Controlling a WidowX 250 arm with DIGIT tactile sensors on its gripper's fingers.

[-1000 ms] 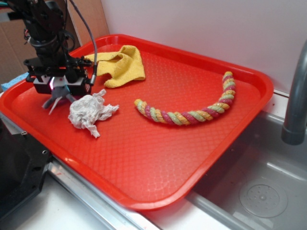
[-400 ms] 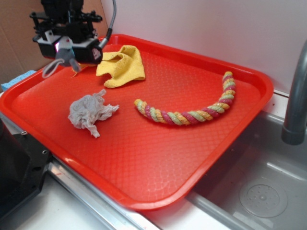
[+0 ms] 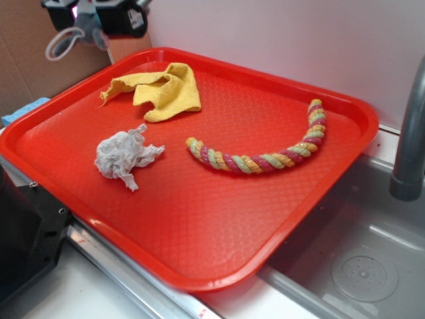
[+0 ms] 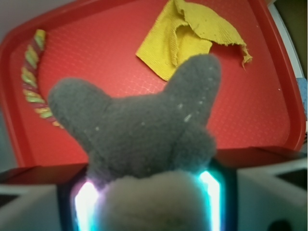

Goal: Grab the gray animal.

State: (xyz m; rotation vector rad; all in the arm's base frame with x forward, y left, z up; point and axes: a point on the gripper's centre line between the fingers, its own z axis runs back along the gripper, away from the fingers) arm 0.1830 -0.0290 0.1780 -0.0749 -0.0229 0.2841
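Note:
The gray animal (image 3: 88,28) is a small gray plush toy with a white string tail hanging as a loop to its left. It hangs in my gripper (image 3: 89,20) at the top left of the exterior view, well above the red tray (image 3: 199,199). In the wrist view the gray animal (image 4: 139,130) fills the middle, its two gray ears pointing up and its pale face between the lit pads. My gripper (image 4: 150,192) is shut on it.
On the tray lie a yellow cloth (image 3: 163,90), a crumpled white paper wad (image 3: 123,156) and a striped rope toy (image 3: 265,149). A sink basin (image 3: 362,266) and a gray faucet (image 3: 408,133) are at the right. Cardboard stands behind the tray's left corner.
My gripper has risen from the tray's left part to the top of the view, carrying the gray animal with it. The other things have not moved.

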